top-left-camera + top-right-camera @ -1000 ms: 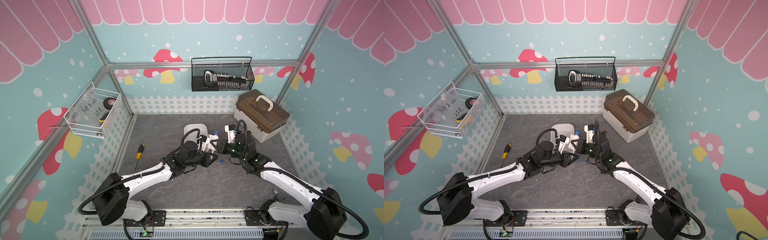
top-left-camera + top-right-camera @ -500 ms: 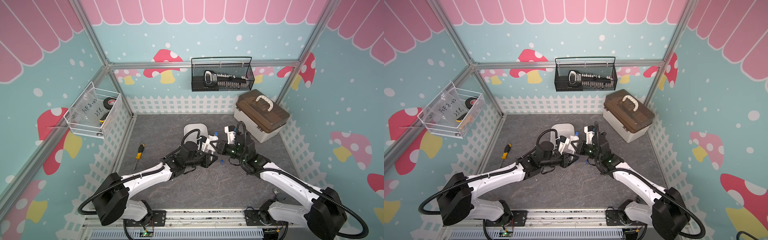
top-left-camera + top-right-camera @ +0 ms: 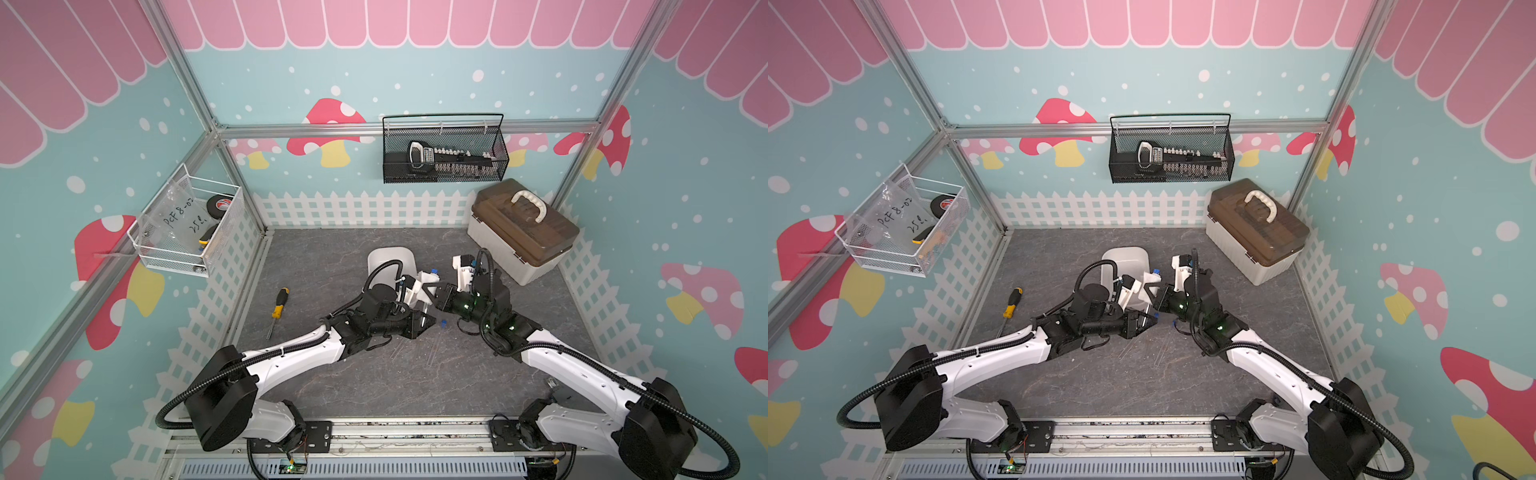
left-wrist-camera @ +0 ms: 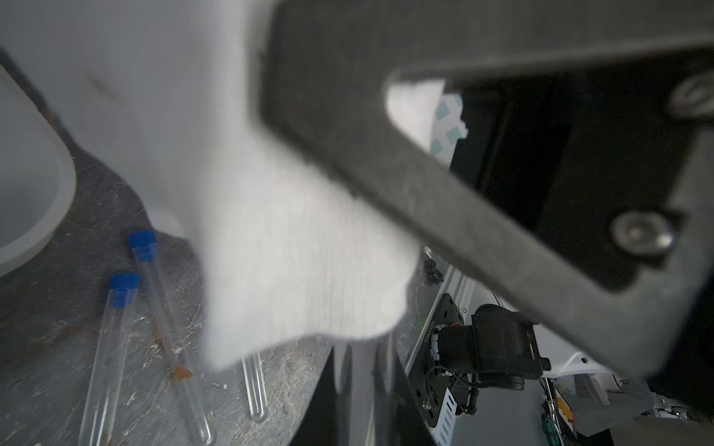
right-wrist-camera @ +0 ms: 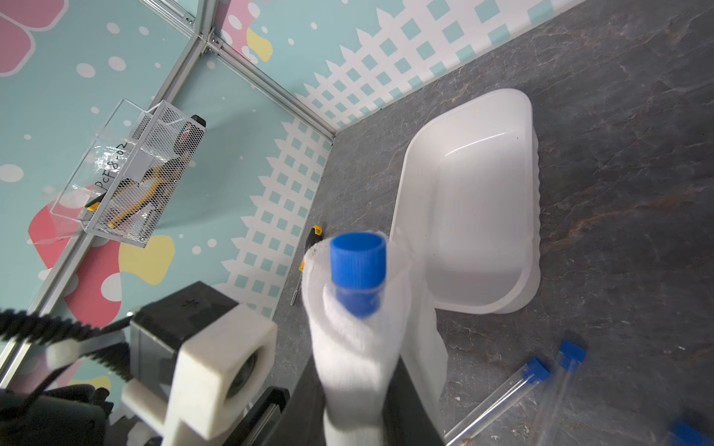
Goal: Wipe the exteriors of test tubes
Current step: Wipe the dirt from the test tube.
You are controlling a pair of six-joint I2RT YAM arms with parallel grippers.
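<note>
White cloth (image 5: 353, 347) wraps a blue-capped test tube (image 5: 358, 268).

From high above the front edge of the tabletop (image 3: 374, 386), we look steeply down in both top views. Our wrist cameras sit close, both catching the white tray (image 5: 463, 193) and the lying test tubes (image 4: 112, 347).

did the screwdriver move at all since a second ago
No. The screwdriver lies at the same spot and angle beside the picket fence as before.
</note>
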